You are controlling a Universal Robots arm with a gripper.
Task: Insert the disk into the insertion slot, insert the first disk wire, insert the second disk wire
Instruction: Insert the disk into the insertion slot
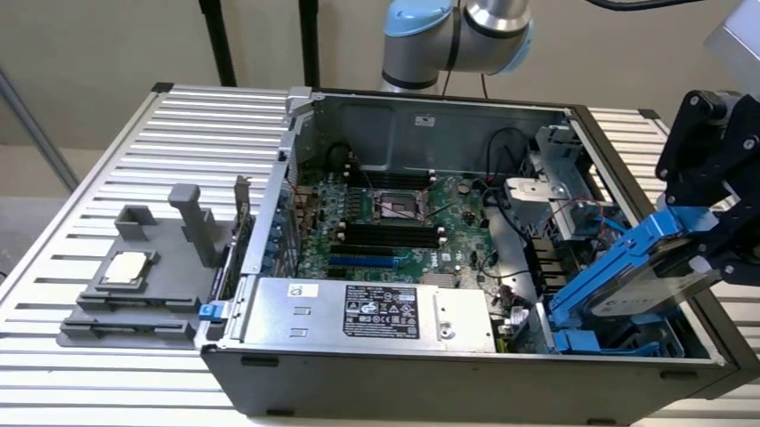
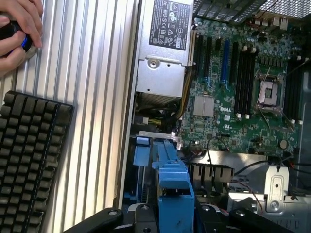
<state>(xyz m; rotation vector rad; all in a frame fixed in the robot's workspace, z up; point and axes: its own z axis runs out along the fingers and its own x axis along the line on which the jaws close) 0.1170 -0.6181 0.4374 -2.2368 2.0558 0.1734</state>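
We found the disk (image 1: 650, 277) in the air, held by the gripper (image 1: 710, 249) over the corner of the open computer case (image 1: 475, 378) that lay at the exterior view's right and nearest to that camera. The case itself stood on the slatted table (image 1: 178, 133). The black fingers (image 1: 742, 265) were closed on the upper end of the disk, pinching its blue carrier (image 1: 611, 262) from both sides. The disk was tilted. Its long axis ran down from the gripper toward the insertion slot (image 1: 588, 341), so the lower end pointed into the case, just above the blue rails of the slot but not yet between them. Its silver face was turned up toward the exterior camera. We judged the disk to be stiff and rather heavy for its size, with smooth metal that could slip, and sensitive to knocks. The plastic carrier probably bends a little, so we thought the side rails of the carrier were the safe place to take hold, not the flat faces.
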